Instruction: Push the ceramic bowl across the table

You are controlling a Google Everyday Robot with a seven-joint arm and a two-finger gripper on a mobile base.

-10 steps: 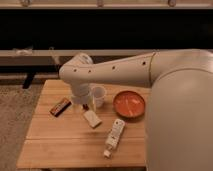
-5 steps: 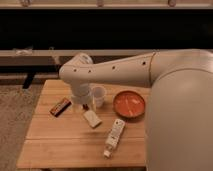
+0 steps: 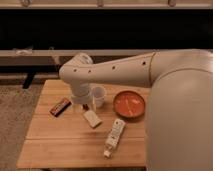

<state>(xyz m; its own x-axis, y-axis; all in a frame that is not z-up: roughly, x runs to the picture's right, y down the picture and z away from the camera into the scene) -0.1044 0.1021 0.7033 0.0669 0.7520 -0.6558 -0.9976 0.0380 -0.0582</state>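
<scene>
The orange-red ceramic bowl (image 3: 129, 104) sits on the right part of the light wooden table (image 3: 55, 137), shallow and glossy inside. My gripper (image 3: 83, 103) hangs down from the white arm over the middle of the table, just left of a small white cup (image 3: 99, 95). It is well left of the bowl and apart from it, with the cup between them. The arm's wrist is above the gripper.
A brown snack bar (image 3: 60, 106) lies at the left of the gripper. A small white packet (image 3: 92, 118) lies just in front of it. A white tube (image 3: 115, 136) lies near the front edge. My large white arm (image 3: 175, 95) covers the table's right side.
</scene>
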